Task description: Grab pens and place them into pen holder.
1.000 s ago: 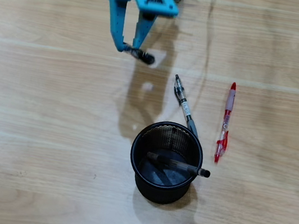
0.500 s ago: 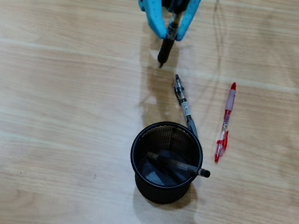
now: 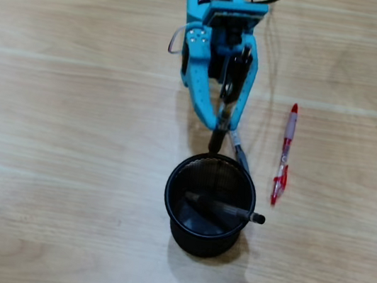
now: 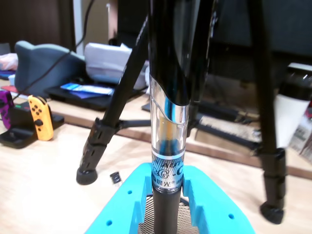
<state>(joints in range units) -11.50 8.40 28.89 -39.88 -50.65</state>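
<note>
Your pen holder (image 3: 208, 206) sits on the counter (image 3: 42, 161) just below the claw (image 3: 218, 128) in the overhead view, and the black pen (image 3: 223, 111) clamped there points lengthwise at its near rim, tip just short.

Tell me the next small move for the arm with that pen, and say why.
Probably carry on a little toward the pen holder until the held pen's tip is over the opening, then release. In the overhead view the gripper is shut on a black pen whose lower end sits just short of the rim. One pen already lies inside.
</note>
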